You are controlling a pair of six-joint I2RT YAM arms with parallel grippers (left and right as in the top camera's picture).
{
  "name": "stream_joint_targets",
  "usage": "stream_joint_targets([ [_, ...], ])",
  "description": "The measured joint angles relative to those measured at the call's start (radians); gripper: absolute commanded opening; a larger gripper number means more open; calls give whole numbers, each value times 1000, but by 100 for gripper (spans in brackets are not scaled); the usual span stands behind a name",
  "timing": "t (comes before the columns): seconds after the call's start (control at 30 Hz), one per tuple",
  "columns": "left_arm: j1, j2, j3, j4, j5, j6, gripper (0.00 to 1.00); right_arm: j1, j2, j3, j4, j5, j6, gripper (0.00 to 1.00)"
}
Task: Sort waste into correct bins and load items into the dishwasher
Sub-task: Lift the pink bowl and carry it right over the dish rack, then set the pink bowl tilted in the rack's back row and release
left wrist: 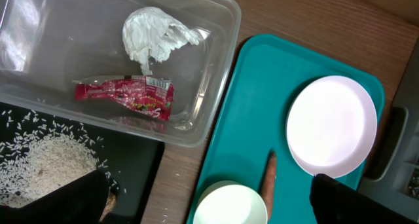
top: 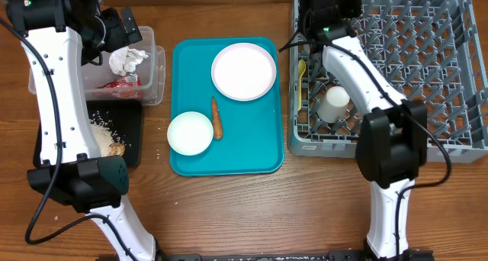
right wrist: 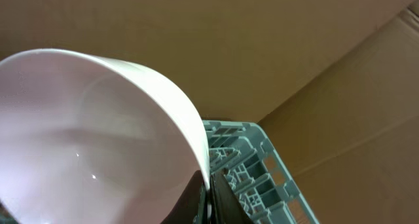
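My left gripper [top: 126, 26] is open and empty, hovering over the clear bin [top: 158, 78]; its two dark fingers frame the bottom of the left wrist view [left wrist: 209, 201]. On the teal tray [top: 259, 139] lie a white plate [top: 244, 70], a small white bowl [top: 190, 133] and a brown carrot-like stick [top: 216, 117]. My right gripper [right wrist: 208, 185] is shut on the rim of a white bowl [right wrist: 85, 132], held tilted above the grey dish rack [right wrist: 255, 178]. In the overhead view that gripper [top: 329, 5] is at the rack's back left corner and its bowl is hidden.
The clear bin holds a crumpled white tissue [left wrist: 154, 35] and a red wrapper [left wrist: 127, 96]. A black bin [top: 114, 127] in front of it holds rice and a food scrap. The dish rack [top: 450, 78] holds a white cup [top: 333, 103] and a yellow utensil [top: 302, 70].
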Motion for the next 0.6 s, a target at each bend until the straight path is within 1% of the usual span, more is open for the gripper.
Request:
stream_joint_targets([
  [0.1,0,0,0,0,0,0,100,-3,49,0,55,-5,-53,5],
  [0.23,0,0,0,0,0,0,100,-3,89,-1,87,-26,-87,5],
  [0.6,0,0,0,0,0,0,100,-9,95,-3,200,-79,-120,5],
])
